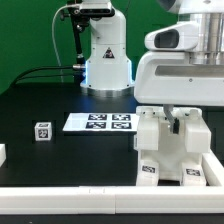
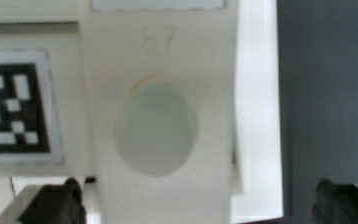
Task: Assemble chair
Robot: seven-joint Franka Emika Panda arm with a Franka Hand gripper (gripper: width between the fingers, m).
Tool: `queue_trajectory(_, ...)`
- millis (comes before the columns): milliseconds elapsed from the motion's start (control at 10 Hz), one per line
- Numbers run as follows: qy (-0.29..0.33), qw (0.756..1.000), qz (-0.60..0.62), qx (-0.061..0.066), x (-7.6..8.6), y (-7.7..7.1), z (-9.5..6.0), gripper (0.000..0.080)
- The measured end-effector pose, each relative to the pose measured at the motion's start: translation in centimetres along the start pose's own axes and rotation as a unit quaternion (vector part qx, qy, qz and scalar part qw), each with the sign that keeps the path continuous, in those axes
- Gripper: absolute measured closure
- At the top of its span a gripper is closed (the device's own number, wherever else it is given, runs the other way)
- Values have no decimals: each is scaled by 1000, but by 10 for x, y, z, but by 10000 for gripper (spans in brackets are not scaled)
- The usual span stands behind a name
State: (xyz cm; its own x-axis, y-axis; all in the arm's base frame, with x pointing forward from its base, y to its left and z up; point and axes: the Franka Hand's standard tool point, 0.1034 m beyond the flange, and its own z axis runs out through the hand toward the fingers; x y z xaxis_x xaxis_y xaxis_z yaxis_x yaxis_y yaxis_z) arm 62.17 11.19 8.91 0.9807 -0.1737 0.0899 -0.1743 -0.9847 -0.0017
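The chair parts (image 1: 168, 150) are glossy white blocks with square tags, grouped upright at the exterior view's right near the front. My gripper (image 1: 178, 126) hangs straight down into the group, with one dark finger between two white blocks. In the wrist view a white bar (image 2: 158, 60) with an oval hollow (image 2: 158, 130) fills the middle, and a tag (image 2: 7, 108) shows beside it. My gripper (image 2: 197, 206) is open. Its fingertips (image 2: 51, 205) stand on either side of the bar, and one side shows a gap to the bar.
The marker board (image 1: 100, 122) lies flat mid-table. A small tagged cube (image 1: 42, 131) stands at the exterior view's left. A white rail (image 1: 90, 190) runs along the front edge, and a white piece (image 1: 2, 152) shows at the left edge. The arm's base (image 1: 105, 60) stands at the back.
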Motion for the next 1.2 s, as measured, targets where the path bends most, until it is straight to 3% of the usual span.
queue_trajectory(500, -7, 1000, 21, 8, 1, -5, -30, 151)
queue_trajectory(900, -19, 999, 38, 22, -30, 6, -71, 151)
queue_trajectory(1000, -24, 999, 39, 24, -42, 8, -75, 151)
queue_trajectory(1200, -13, 998, 48, 28, -48, 11, -77, 151)
